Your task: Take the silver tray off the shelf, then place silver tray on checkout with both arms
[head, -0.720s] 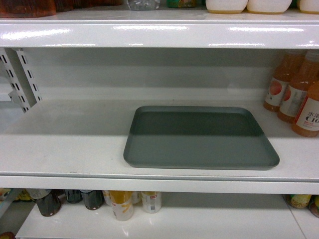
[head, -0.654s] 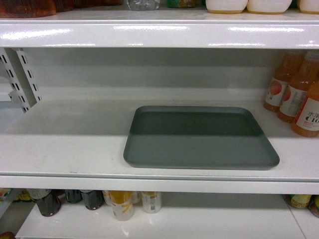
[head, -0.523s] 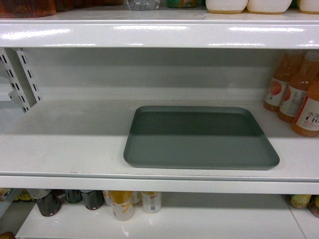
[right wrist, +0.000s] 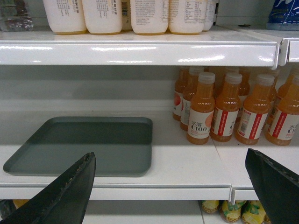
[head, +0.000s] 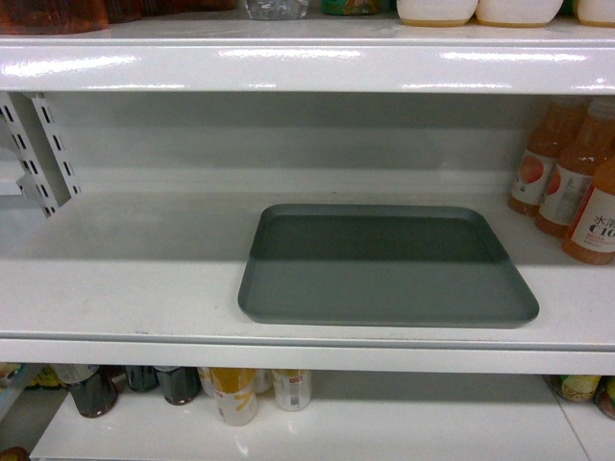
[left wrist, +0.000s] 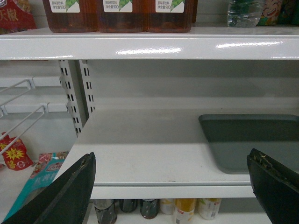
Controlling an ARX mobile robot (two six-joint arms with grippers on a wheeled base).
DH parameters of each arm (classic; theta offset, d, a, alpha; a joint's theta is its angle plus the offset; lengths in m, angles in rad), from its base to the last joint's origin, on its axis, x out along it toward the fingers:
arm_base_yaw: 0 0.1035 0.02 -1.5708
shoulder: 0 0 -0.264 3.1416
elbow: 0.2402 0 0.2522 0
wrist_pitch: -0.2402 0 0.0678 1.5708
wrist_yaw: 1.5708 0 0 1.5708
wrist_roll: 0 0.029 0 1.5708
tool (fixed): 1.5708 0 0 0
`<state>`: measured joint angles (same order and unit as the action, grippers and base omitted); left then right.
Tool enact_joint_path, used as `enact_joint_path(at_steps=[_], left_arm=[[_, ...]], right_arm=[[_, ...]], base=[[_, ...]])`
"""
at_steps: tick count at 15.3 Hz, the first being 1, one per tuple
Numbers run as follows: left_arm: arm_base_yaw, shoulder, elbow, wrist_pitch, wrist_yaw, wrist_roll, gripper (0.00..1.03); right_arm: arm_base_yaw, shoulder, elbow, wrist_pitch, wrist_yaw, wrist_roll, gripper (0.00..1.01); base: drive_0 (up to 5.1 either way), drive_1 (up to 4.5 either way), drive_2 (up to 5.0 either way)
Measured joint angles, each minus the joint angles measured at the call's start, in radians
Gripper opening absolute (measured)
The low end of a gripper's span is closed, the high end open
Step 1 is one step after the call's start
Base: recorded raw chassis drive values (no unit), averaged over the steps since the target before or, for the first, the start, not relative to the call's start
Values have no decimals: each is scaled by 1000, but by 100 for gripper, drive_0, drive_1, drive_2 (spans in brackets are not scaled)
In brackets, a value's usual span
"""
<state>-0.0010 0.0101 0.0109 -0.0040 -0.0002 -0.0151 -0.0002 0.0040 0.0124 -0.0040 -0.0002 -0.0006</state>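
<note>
Silver tray [head: 384,264] flat on shelf [head: 125,279], left of orange juice bottles [right wrist: 226,109]. Head view: no arms. Wrist views: left gripper [left wrist: 170,186], right gripper [right wrist: 170,186] fingers spread wide, holding nothing.

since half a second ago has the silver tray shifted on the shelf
No. The silver tray sits at the same spot on the shelf, same gap from the orange bottles.

1. Even overhead light; glare streaks seen along the upper shelf [head: 307,67] lip.
2. Rear half of silver tray [head: 384,264] shadowed by that shelf.
3. Head view slightly soft throughout.
</note>
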Motion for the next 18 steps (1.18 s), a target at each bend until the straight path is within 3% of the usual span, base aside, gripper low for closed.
enact_joint_path(at_steps=[18], left_arm=[[0, 0, 0, 0, 0, 0, 98]], right_arm=[[0, 0, 0, 0, 0, 0, 98]], base=[[0, 0, 0]])
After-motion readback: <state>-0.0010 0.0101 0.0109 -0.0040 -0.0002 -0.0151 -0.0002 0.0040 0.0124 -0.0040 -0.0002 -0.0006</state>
